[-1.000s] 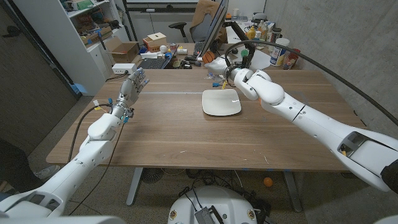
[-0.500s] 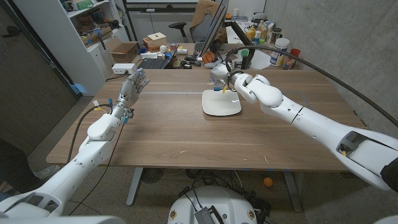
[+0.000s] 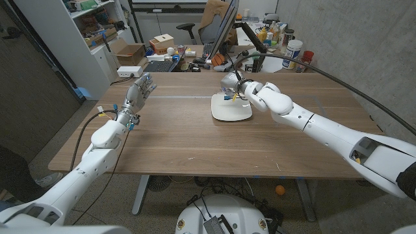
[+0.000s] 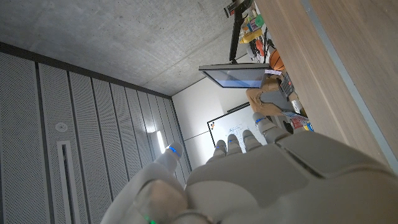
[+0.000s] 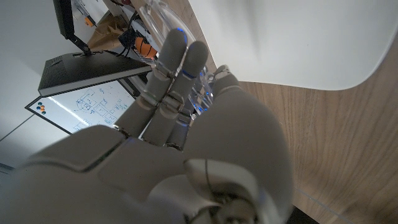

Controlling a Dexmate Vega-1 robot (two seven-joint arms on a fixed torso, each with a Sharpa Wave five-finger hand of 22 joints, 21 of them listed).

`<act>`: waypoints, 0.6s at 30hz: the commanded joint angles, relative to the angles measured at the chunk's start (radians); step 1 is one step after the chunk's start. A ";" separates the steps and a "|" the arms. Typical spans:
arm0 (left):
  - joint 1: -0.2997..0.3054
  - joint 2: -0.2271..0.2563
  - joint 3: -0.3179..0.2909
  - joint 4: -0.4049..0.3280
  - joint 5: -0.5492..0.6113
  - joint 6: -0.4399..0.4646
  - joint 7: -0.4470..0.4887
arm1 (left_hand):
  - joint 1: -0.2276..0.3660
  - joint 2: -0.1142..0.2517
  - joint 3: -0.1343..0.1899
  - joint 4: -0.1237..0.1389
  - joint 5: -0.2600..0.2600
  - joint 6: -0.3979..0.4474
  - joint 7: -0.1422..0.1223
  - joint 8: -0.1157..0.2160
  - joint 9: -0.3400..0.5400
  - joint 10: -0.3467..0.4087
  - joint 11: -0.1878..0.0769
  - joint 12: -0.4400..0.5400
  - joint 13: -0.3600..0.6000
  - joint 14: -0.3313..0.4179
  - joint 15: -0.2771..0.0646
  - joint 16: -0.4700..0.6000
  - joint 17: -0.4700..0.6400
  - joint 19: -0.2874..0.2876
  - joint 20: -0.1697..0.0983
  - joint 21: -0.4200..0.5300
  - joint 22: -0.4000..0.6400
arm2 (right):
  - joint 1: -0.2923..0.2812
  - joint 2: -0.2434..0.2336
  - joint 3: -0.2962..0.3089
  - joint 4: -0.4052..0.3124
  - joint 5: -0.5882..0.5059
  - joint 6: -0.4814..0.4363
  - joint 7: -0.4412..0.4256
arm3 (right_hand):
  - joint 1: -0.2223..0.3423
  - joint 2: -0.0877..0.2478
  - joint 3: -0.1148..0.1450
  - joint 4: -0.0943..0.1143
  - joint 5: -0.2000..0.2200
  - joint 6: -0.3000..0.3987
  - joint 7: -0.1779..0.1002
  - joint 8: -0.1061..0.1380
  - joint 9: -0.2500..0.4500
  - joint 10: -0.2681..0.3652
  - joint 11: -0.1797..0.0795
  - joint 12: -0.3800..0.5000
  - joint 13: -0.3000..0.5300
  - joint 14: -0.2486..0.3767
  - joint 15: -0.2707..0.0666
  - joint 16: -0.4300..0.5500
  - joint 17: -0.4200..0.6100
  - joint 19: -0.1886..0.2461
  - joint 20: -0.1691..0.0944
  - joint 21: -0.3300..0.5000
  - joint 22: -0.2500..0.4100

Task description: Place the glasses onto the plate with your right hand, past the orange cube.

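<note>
A white square plate (image 3: 231, 109) lies on the wooden table (image 3: 195, 140) past its middle. My right hand (image 3: 229, 82) hangs over the plate's far edge with its fingers curled in. In the right wrist view the fingers (image 5: 168, 68) close around clear-framed glasses (image 5: 153, 14), just above the plate (image 5: 298, 37). An orange ball (image 3: 219, 60) shows beyond the hand. My left hand (image 3: 138, 91) is raised over the table's left side, open, fingers apart and pointing away, holding nothing.
Behind the table's far edge stand a monitor (image 3: 224, 26), a keyboard (image 3: 159, 65), cardboard boxes (image 3: 130, 52) and bottles (image 3: 292, 55). A shelf unit (image 3: 84, 26) stands at the far left. A black cable arcs over the right arm.
My right hand has moved down, from beyond the plate's far edge to just over it. The left arm has stayed still.
</note>
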 commanded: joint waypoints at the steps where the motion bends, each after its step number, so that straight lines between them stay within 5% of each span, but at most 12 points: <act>1: 0.010 0.004 -0.004 -0.001 -0.006 0.005 0.001 | 0.004 0.108 -0.004 0.000 0.005 0.002 0.004 0.004 0.005 -0.021 0.006 0.008 0.003 -0.023 0.002 0.000 0.004 0.000 0.011 0.005 0.002 | 0.021 0.021 -0.037 0.055 0.009 -0.002 0.002 | 0.043 0.043 0.004 0.006 0.006 0.009 0.004 0.006 0.001 0.037 -0.024 0.007 0.005 0.008 -0.002 -0.005 0.002 -0.007 -0.085 0.009 -0.002; 18: -0.014 -0.008 0.003 0.041 -0.008 0.005 -0.016 | 0.004 0.109 -0.004 0.000 0.005 0.002 0.005 0.003 0.005 -0.022 0.006 0.008 0.003 -0.022 0.003 0.000 0.004 0.001 0.011 0.005 0.002 | 0.057 0.059 -0.098 0.143 0.024 0.007 -0.003 | 0.045 0.045 0.004 0.006 0.006 0.010 0.006 0.006 0.003 0.038 -0.022 0.004 0.004 0.012 -0.002 -0.009 0.002 -0.014 -0.085 0.031 -0.016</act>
